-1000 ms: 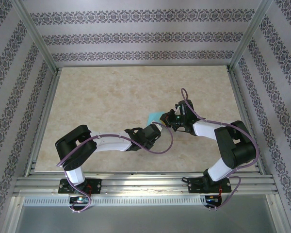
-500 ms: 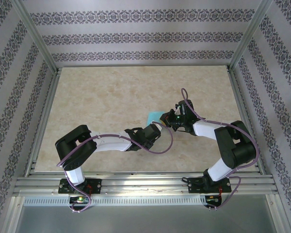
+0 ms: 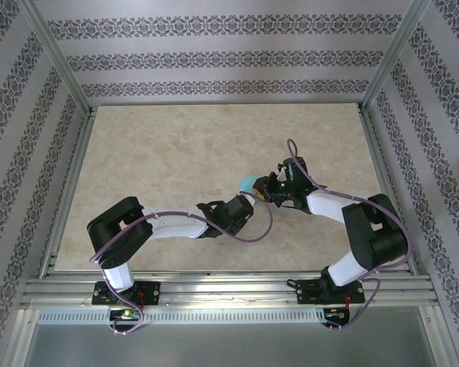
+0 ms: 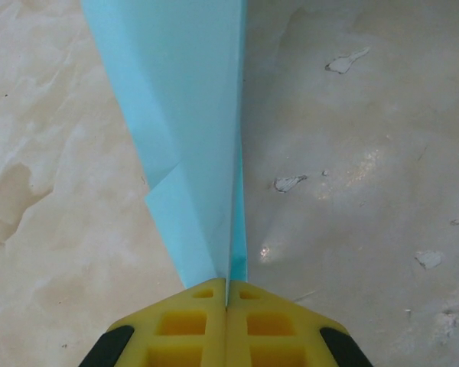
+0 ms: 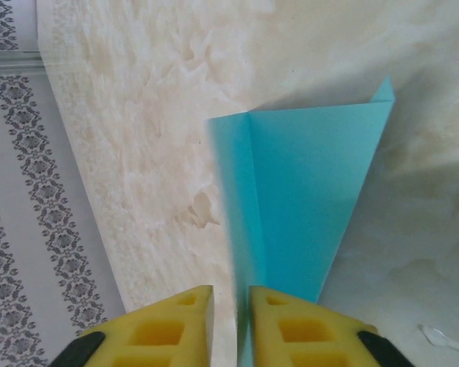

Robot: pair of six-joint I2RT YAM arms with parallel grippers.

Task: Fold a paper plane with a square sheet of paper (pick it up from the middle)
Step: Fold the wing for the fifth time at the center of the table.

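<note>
1. Walls [image 3: 214,61]: striped, patterned wallpaper closes the cell at the back and on both sides. The right wrist view catches a strip of it beside the table edge.
2. Table [image 3: 161,145]: a beige marbled top. Nothing stands between the arms and the work.
3. Left arm [image 3: 168,225] and right arm [image 3: 367,229]: both reach inward from the near rail [image 3: 229,290] and meet just right of the table's centre.
4. Purple cables [image 3: 262,225]: one loops off each arm. The left arm's loop hangs just below the meeting point, clear of the paper.
5. Sheet of paper [image 3: 247,183]: turquoise and folded, held just right of centre where the two grippers meet. From above it is a small teal patch, partly covered by the right gripper. The left wrist view shows it standing on edge with a sharp crease running away from the fingers. The right wrist view shows a broad flat panel with a folded strip along its left side.
6. Left gripper [image 4: 227,294]: yellow pads pressed together, clamped on the near end of the sheet at its crease.
7. Right gripper [image 5: 231,306]: pads stand slightly apart – the sheet's blurred edge runs down into the gap, and contact cannot be judged.
8. White flecks [image 4: 344,63]: scattered on the table right of the sheet, apart from it.
</note>
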